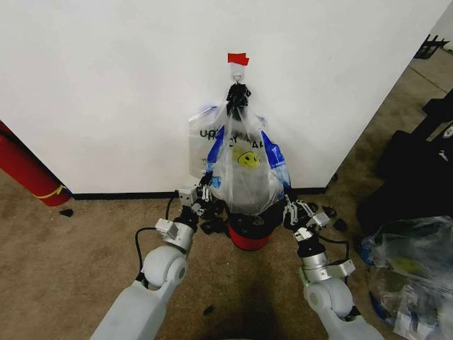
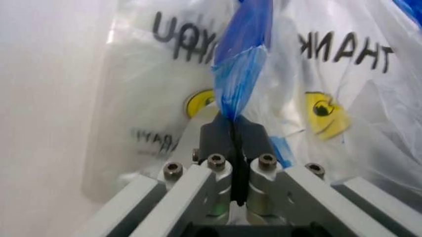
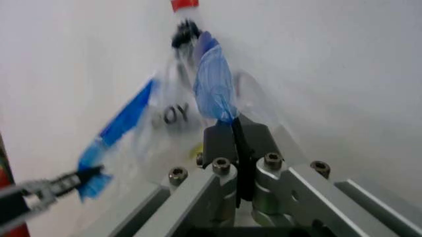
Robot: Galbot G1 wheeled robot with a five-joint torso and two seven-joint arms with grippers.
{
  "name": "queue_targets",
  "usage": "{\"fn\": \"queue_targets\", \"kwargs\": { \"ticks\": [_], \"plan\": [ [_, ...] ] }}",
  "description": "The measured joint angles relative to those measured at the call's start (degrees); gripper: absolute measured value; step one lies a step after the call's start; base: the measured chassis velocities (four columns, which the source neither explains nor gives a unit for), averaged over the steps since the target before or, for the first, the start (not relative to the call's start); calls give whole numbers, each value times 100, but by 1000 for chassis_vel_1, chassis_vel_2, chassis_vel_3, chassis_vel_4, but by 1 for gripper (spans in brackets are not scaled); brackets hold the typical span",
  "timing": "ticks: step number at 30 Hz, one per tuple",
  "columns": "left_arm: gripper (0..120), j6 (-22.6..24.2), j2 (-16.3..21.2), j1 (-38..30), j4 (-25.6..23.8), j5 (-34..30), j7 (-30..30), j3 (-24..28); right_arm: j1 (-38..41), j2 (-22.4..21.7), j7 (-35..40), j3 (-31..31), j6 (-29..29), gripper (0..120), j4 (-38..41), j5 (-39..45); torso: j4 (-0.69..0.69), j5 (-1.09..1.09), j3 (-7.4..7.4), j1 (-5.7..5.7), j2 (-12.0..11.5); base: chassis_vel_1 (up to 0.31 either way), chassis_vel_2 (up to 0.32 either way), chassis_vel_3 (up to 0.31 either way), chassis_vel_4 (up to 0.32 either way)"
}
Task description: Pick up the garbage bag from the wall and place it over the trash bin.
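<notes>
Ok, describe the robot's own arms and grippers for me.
Both arms are light grey with rounded joint housings and black cables looping alongside. The left gripper and right gripper have black fingers on silver angular metal brackets fastened with round socket screws.

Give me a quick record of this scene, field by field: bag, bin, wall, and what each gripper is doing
garbage bag: hangs open against the wall, above the bin
left gripper: shut on the bag's blue trim, beside the bin
right gripper: shut on the bag's blue trim, on the bin's other side
trash bin: on the carpet at the wall, under the bag
wall: white, with red tape over the hook
bundle of bags: flat behind the held bag
</notes>
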Motion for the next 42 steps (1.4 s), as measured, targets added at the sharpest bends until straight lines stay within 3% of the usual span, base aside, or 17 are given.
{"fn": "queue_targets", "kwargs": {
  "ticks": [6,18,24,35,42],
  "plan": [
    [0,34,24,475,-194,389,-112,-237,-634,-97,518,216,176,0,-34,-789,-1,0,0,0,0,0,0,0,0],
    [0,-29,-8,931,-463,615,-82,-321,-1181,-122,528,644,670,0,130,-1255,-1,-1,0,0,0,0,0,0,0],
    [0,-147,-103,926,-413,570,-10,-232,-989,-112,494,797,714,0,121,-1238,-1,-1,0,0,0,0,0,0,0],
    [0,-439,-254,622,-423,-95,353,-431,-323,72,80,729,1026,0,-260,-838,-1,-1,1,0,0,0,0,0,0],
    [0,-603,-232,525,-468,-529,571,-481,-9,162,268,711,1322,0,-376,-878,0,0,1,1,0,0,0,0,0]
  ]
}}
